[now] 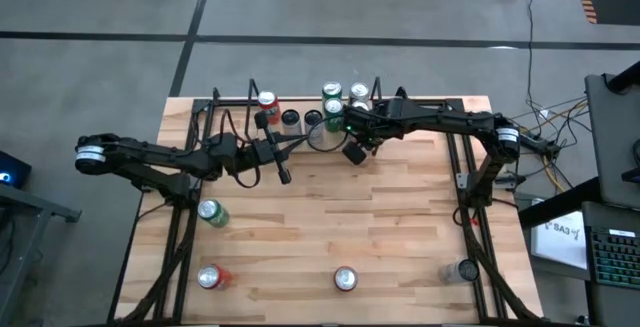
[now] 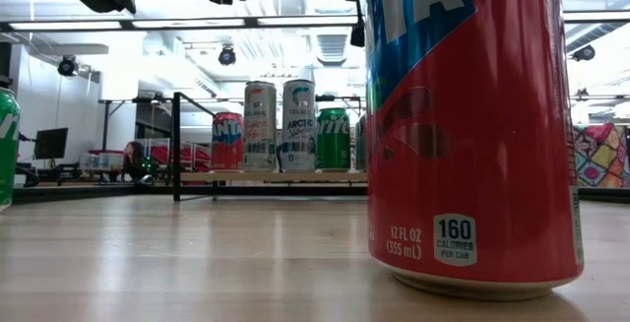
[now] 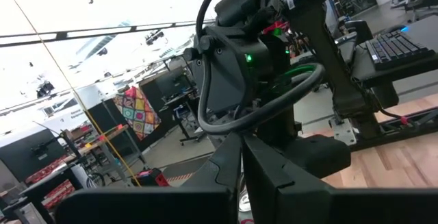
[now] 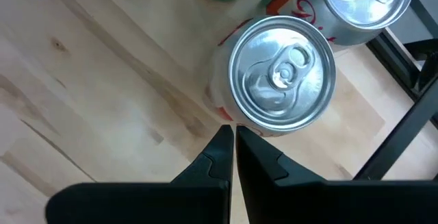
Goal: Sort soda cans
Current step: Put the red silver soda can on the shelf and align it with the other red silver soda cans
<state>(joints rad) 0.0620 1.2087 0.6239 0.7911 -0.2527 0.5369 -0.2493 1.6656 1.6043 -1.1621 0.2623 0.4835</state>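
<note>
L hand (image 1: 283,175) closed, empty | R hand (image 4: 233,133) closed (beside silver-top can (image 4: 281,72))

Two black jointed arms with silver-capped elbows; looping black cables; green indicator light on right arm's wrist (image 3: 248,58).

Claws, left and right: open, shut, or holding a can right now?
Left claw: shut, holding nothing, above mid-table.
Right claw: shut, empty, hovering beside a silver-topped can in the far-edge cluster.
</note>
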